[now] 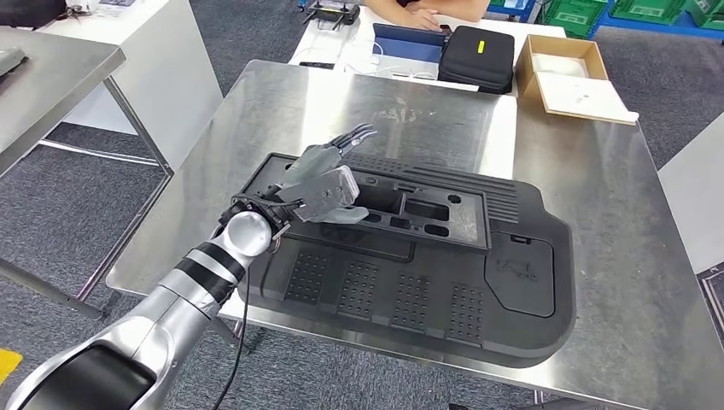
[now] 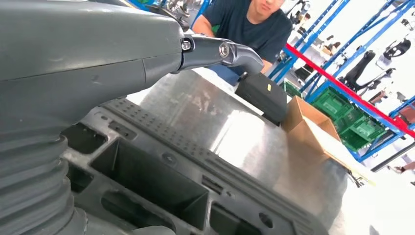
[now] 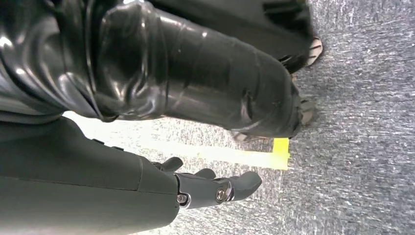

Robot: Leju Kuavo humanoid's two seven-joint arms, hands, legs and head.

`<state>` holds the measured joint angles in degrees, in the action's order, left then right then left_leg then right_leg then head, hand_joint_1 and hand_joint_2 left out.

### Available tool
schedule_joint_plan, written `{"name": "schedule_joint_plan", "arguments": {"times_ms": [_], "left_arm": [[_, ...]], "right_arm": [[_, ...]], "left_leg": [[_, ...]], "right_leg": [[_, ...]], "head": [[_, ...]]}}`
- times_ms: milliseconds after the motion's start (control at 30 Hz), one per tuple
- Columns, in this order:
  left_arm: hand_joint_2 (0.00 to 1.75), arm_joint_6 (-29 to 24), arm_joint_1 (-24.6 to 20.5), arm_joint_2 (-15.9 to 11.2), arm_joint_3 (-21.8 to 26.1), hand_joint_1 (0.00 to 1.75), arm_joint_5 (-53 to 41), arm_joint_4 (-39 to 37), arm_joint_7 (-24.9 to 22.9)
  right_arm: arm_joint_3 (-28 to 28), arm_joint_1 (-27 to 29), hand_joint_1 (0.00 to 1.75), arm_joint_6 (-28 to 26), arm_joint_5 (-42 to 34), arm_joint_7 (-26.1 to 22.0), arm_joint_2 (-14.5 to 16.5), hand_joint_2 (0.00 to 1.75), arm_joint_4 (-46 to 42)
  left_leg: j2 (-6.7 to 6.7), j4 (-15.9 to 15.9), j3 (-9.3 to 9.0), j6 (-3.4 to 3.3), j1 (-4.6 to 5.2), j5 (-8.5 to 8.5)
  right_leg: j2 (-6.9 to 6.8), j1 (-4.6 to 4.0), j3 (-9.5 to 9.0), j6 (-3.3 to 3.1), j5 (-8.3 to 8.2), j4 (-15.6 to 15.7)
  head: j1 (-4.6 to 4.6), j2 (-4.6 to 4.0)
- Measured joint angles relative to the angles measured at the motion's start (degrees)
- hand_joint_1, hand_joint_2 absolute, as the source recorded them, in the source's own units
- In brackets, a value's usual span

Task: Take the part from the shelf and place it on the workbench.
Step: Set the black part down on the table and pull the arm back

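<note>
The part is a large flat black plastic panel with grid patches and rectangular recesses. It lies flat on the steel workbench, covering most of the near half. My left hand is over the panel's left rear area with its fingers stretched forward and apart, and it holds nothing. Whether it touches the panel I cannot tell. In the left wrist view the hand sits just above the panel's recesses. My right hand hangs beside my body over grey carpet, fingers loosely extended and empty.
At the workbench's far edge stand a black case and an open cardboard box. A person sits behind them. A white table and another steel table stand to the left. Blue racks with green crates line the back.
</note>
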<state>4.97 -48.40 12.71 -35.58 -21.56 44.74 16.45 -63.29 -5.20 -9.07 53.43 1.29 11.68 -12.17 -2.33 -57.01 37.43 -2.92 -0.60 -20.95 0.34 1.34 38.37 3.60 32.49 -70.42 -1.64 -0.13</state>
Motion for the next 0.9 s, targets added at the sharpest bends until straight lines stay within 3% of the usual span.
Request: {"name": "schedule_joint_plan", "arguments": {"times_ms": [33, 67, 133, 167, 200, 233, 333, 367, 400, 467, 500, 533, 567, 600, 667, 733, 767, 833, 900], "left_arm": [[1.75, -0.42, 0.43, -0.20, -0.14, 0.00, 0.06, 0.39, 0.10], [1.75, -0.80, 0.85, -0.41, -0.26, 0.00, 0.15, 0.83, 0.16], [1.75, -1.45, 1.38, -0.82, -0.45, 0.00, 0.35, 1.85, 0.20], [1.75, -1.73, 1.49, -1.00, -0.52, 0.00, 0.44, 2.44, 0.22], [1.75, -1.95, 1.56, -1.16, -0.62, 0.00, 0.50, 2.99, 0.23], [1.75, -2.14, 1.60, -1.29, -0.72, 0.00, 0.54, 3.50, 0.28], [1.75, -2.60, 1.99, -1.91, -1.02, 0.00, 0.63, 4.62, 0.42], [1.75, -2.81, 2.17, -2.19, -1.09, 0.00, 0.64, 4.88, 0.43], [1.75, -3.03, 2.30, -2.44, -1.13, 0.00, 0.66, 5.12, 0.47], [1.75, -3.56, 2.50, -2.73, -1.19, 0.00, 0.66, 5.69, 0.62], [1.75, -3.80, 2.67, -2.84, -1.22, 0.00, 0.66, 5.95, 0.70], [1.75, -4.01, 2.93, -2.95, -1.25, 0.00, 0.67, 6.16, 0.76], [1.75, -4.19, 3.24, -3.09, -1.27, 0.00, 0.70, 6.35, 0.83], [1.75, -4.37, 3.55, -3.23, -1.28, 0.00, 0.73, 6.57, 0.89], [1.75, -4.78, 3.89, -3.43, -1.28, 0.00, 0.77, 7.27, 1.05], [1.75, -5.07, 3.95, -3.49, -1.28, 0.00, 0.79, 8.12, 1.20], [1.75, -5.12, 3.96, -3.52, -1.28, 0.00, 0.81, 8.41, 1.24], [1.75, -5.15, 4.10, -3.67, -1.28, 0.00, 0.85, 8.64, 1.27], [1.75, -5.15, 4.21, -3.77, -1.31, 0.00, 0.89, 8.78, 1.27]], "right_arm": [[-0.07, 0.02, 0.00, -0.06, -0.03, 0.00, -0.05, 0.00, 0.00], [-0.13, 0.03, 0.00, -0.14, -0.05, 0.00, -0.13, 0.00, 0.00], [-0.21, -0.01, 0.00, -0.27, -0.08, -0.01, -0.27, 0.00, 0.00], [-0.22, -0.06, 0.00, -0.34, -0.07, -0.01, -0.25, 0.00, 0.03], [-0.23, -0.09, 0.00, -0.42, -0.07, -0.02, -0.22, 0.00, 0.05], [-0.25, -0.14, 0.00, -0.52, -0.04, -0.02, -0.20, 0.00, 0.07], [-0.30, -0.20, 0.00, -0.71, 0.09, -0.02, -0.24, 0.00, 0.09], [-0.31, -0.21, 0.00, -0.73, 0.15, -0.02, -0.24, 0.00, 0.09], [-0.31, -0.20, 0.00, -0.74, 0.20, -0.02, -0.23, 0.00, 0.09], [-0.32, -0.14, 0.00, -0.79, 0.25, 0.01, -0.24, 0.00, 0.09], [-0.33, -0.10, 0.00, -0.81, 0.25, 0.03, -0.26, 0.00, 0.09], [-0.35, -0.08, 0.00, -0.84, 0.25, 0.04, -0.28, 0.00, 0.09], [-0.38, -0.07, 0.00, -0.89, 0.25, 0.04, -0.31, 0.00, 0.09], [-0.42, -0.07, 0.00, -1.01, 0.24, 0.04, -0.34, 0.00, 0.09], [-0.57, -0.10, 0.00, -1.45, 0.20, 0.04, -0.36, 0.00, 0.09], [-0.72, -0.13, 0.00, -1.84, 0.13, 0.02, -0.37, 0.00, 0.09], [-0.75, -0.14, 0.00, -1.91, 0.10, 0.01, -0.38, 0.00, 0.09], [-0.81, -0.13, 0.00, -1.93, 0.07, 0.00, -0.39, 0.00, 0.09], [-0.86, -0.08, 0.00, -1.93, 0.06, 0.00, -0.39, 0.00, 0.09]], "left_leg": [[0.00, -0.01, 0.26, 0.20, -0.11, 0.17], [0.00, -0.03, 0.56, 0.47, -0.29, 0.39], [-0.08, -0.20, 1.30, 1.28, -0.91, 0.94], [-0.20, -0.35, 1.73, 1.75, -1.10, 1.23], [-0.31, -0.51, 2.05, 2.24, -1.18, 1.50], [-0.46, -0.69, 2.32, 2.70, -1.10, 1.79], [-0.68, -0.69, 2.72, 3.78, -1.08, 2.64], [-0.26, -1.26, 3.05, 3.95, -1.15, 1.88], [0.32, -2.95, 3.72, 4.03, -1.21, 0.08], [1.33, -10.17, 5.99, 4.01, -1.15, -5.76], [1.43, -14.48, 7.06, 3.99, -1.14, -8.24], [1.45, -17.80, 7.49, 3.92, -1.13, -9.65], [1.45, -19.22, 6.94, 3.78, -1.13, -9.85], [1.46, -18.38, 5.26, 3.57, -1.13, -9.12], [1.55, -11.45, -0.67, 3.02, -1.10, -7.58], [1.67, -4.75, -5.37, 2.77, -0.77, -7.60], [1.71, -3.18, -6.22, 2.70, -0.47, -7.85], [1.73, -2.53, -5.92, 2.17, -0.02, -7.16], [1.79, -2.12, -4.93, 1.15, 0.02, -5.88]], "right_leg": [[-0.01, 0.23, 0.74, 0.42, 0.69, -2.19], [-0.01, 0.48, 0.46, 1.07, 0.55, -2.31], [0.00, 1.18, -3.50, 2.84, -1.75, 4.39], [0.12, 1.35, -5.86, 3.48, -2.94, 8.33], [0.41, 1.41, -7.43, 3.67, -3.99, 11.18], [0.71, 1.37, -8.15, 3.38, -4.45, 12.51], [0.97, 1.15, -7.33, 1.42, -5.03, 12.03], [0.77, 1.16, -6.96, 0.74, -5.40, 11.96], [0.53, 1.18, -6.53, -0.02, -5.83, 11.99], [-0.04, 0.81, -5.41, -1.37, -6.70, 12.00], [-0.33, 0.52, -4.83, -1.82, -7.12, 11.99], [-0.61, 0.23, -4.26, -2.09, -7.53, 11.98], [-0.83, 0.01, -3.73, -2.19, -7.93, 11.96], [-0.97, -0.15, -3.28, -2.16, -8.33, 11.94], [-1.16, -0.36, -2.62, -1.82, -8.96, 11.89], [-1.31, -0.57, -2.24, -1.14, -9.61, 11.88], [-1.38, -0.56, -2.12, -0.74, -10.01, 11.94], [-1.44, -0.37, -1.84, 0.09, -10.67, 12.10], [-1.20, -0.20, -0.46, 0.13, -9.05, 10.51]], "head": [[0.00, 0.00], [-0.01, 0.00], [0.02, 0.00], [0.14, 0.00], [0.26, 0.00], [0.36, 0.00], [0.33, 0.00], [0.21, 0.00], [0.14, 0.00], [-0.02, 0.00], [-0.01, 0.00], [-0.02, 0.00], [-0.01, 0.00], [-0.01, 0.00], [-0.02, 0.00], [0.10, 0.00], [0.13, 0.00], [0.19, 0.00], [0.26, 0.00]]}}
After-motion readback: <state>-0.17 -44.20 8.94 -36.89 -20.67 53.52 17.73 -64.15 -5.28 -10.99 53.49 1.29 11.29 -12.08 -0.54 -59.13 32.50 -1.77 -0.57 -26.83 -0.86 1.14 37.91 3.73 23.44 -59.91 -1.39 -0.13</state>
